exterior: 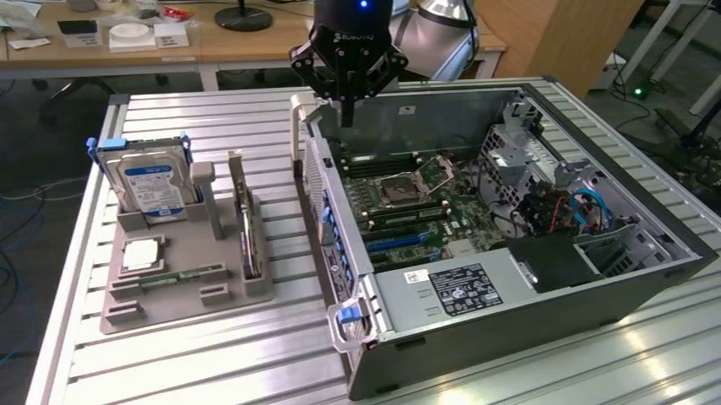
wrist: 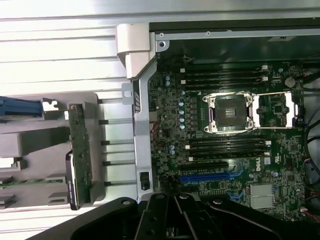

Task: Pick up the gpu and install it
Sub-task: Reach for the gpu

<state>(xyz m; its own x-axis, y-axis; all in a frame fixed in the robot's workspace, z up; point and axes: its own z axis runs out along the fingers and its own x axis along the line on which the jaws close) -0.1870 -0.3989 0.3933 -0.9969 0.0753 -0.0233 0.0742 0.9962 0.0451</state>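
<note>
Exterior and wrist views of the workcell. We see the tool [exterior: 346, 118] hanging above the far corner of the open computer case [exterior: 631, 278], at the case wall that faces the grey holder [exterior: 181, 297]. Its two fingers appear pressed together into one dark bar, and we see nothing between them. The gpu [exterior: 241, 221] is not held. It stands on its long edge in a slot of the holder, on the exterior view's left of the case and well apart from the tool. In the wrist view we make out its green board edge-on, with a dark block along one side. In the same holder, the silver hard drive [exterior: 149, 181] with a blue-white label stands upright in blue brackets, beside the gpu and farther to the exterior view's left. A square processor chip [exterior: 141, 253] lies flat and a narrow green memory stick [exterior: 181, 276] stands on its long edge nearer the camera. Holder and case both rest on the ribbed metal tabletop [exterior: 203, 359], side by side, with a narrow strip of bare tabletop between them. Inside the case we see the motherboard [exterior: 451, 207] with its open processor socket [exterior: 400, 187], rows of dark memory slots, and a blue expansion slot [exterior: 394, 241] with no card in it.
</note>
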